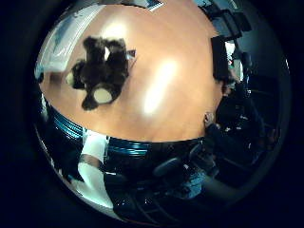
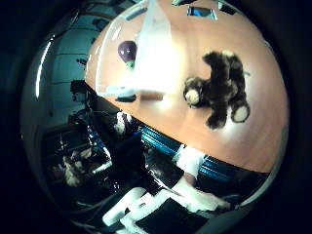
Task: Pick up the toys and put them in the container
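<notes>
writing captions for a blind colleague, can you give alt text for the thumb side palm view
A brown teddy bear lies on a wooden table, apart from a clear plastic container with a purple toy inside it. White parts of the hand show near the table's edge.

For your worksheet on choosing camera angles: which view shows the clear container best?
The thumb side palm view: the clear container stands on the wooden table beside the teddy bear, a purple toy inside it. The little finger side view shows only its edge.
</notes>
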Robot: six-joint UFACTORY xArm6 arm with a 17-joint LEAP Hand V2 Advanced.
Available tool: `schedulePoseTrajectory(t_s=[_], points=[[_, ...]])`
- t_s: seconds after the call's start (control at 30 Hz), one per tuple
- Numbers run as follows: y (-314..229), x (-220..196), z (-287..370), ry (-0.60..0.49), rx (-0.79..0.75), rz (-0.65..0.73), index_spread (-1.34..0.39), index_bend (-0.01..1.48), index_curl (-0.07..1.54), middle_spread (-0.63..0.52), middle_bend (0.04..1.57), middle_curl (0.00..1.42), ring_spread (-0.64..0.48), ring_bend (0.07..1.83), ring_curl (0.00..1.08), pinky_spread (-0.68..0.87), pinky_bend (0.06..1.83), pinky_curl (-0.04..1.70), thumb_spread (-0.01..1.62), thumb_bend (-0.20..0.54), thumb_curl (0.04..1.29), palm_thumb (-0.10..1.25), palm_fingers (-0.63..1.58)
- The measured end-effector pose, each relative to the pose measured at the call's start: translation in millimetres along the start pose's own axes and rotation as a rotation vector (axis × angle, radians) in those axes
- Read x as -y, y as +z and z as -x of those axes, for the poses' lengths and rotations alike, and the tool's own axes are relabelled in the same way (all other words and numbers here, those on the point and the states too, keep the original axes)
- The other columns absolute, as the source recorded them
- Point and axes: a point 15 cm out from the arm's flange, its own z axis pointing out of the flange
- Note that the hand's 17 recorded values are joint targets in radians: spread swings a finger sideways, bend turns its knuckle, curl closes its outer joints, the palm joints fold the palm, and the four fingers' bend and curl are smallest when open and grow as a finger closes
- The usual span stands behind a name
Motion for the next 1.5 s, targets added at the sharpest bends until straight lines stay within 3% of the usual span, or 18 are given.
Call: schedulePoseTrajectory(t_s=[1.07, 1.33, 1.5], points=[[116, 14, -7, -0.015, 0.026, 0.129, -0.48, 0.19, 0.32, 0.08, 0.17, 0.28, 0.22, 0.24, 0.24, 0.48, 0.51, 0.26, 1.06, -0.020, 0.28, 0.52, 0.10], [136, 14, -6, -0.010, 0.041, 0.174, -0.48, 0.20, 0.34, 0.08, 0.18, 0.27, 0.21, 0.19, 0.23, 0.48, 0.43, 0.26, 1.02, -0.020, 0.32, 0.70, 0.16], [142, 13, -4, -0.018, 0.043, 0.195, -0.46, 0.18, 0.33, 0.03, 0.21, 0.29, 0.16, 0.26, 0.24, 0.47, 0.35, 0.24, 1.01, -0.017, 0.32, 0.74, 0.32]])
